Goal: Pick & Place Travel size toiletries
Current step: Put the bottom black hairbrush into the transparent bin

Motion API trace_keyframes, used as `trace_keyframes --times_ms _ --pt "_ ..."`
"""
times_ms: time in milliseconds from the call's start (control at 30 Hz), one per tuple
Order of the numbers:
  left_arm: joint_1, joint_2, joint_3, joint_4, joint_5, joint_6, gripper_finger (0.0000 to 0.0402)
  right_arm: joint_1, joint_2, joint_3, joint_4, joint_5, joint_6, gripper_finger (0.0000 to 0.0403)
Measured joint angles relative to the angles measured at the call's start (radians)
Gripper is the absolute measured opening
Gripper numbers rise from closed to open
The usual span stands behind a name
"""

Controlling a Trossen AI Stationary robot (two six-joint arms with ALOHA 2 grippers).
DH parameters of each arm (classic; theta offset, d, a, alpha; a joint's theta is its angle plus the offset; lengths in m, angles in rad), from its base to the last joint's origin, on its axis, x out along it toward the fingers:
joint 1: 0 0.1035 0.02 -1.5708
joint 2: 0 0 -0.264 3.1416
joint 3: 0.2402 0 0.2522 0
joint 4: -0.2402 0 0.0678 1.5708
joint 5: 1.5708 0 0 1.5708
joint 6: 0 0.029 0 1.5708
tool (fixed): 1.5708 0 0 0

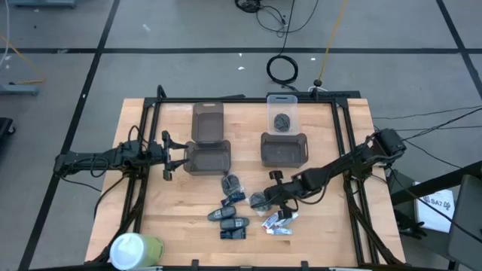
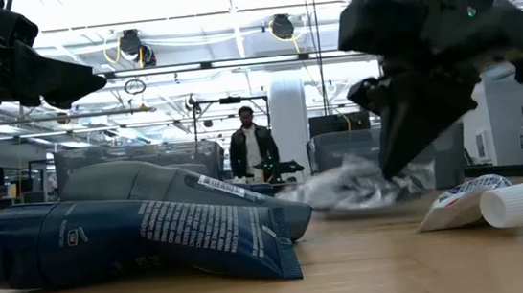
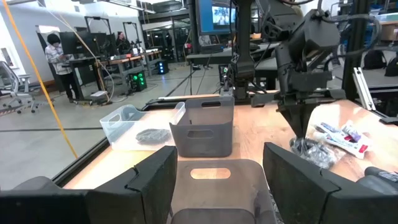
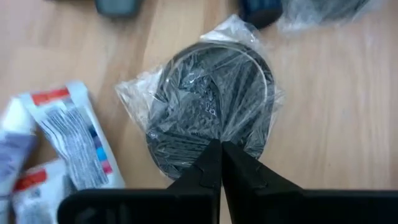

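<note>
My right gripper (image 1: pixel 265 200) points down, shut on a dark grey round toiletry in a crinkled clear wrap (image 4: pixel 211 106) near the table's middle; the low view shows this wrap (image 2: pixel 352 186) below the fingers. Another wrapped dark lump (image 1: pixel 232 183) lies to its left. Dark oblong pieces with blue (image 1: pixel 233 224) lie toward the near edge, seen close in the low view (image 2: pixel 136 240). White tubes with red and blue marks (image 1: pixel 279 223) lie beside the gripper. My left gripper (image 1: pixel 172 156) waits open at a grey bin (image 1: pixel 207 158). My right gripper (image 4: pixel 219 148) comes from above, pointing down, with both fingertips closed together on the clear wrap at the round toiletry's edge (image 4: pixel 214 134). The film looks pinched between the tips. Whether the pack is lifted or rests on the table, I cannot tell.
Behind the toiletries stand a second grey bin (image 1: pixel 284 148), a clear bin holding a dark lump (image 1: pixel 283 120) and a third grey bin (image 1: pixel 208 119). A big white-and-green cylinder (image 1: pixel 135 250) sits at the near left corner. A person (image 2: pixel 254 147) stands in the room beyond.
</note>
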Motion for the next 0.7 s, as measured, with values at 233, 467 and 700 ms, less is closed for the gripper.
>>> trace_keyframes --times_ms 233,467,700 --pt "0.000 0.000 0.000 0.000 0.000 0.000 0.0234 0.000 -0.087 -0.055 0.014 0.002 0.003 0.0000" --pt "0.000 0.000 0.000 0.000 0.000 0.000 0.0234 0.000 -0.213 -0.177 0.119 0.002 0.026 0.0000" --pt "0.000 0.000 0.000 0.000 0.000 0.000 0.0234 0.000 -0.378 -0.360 0.326 0.002 0.019 0.0000"
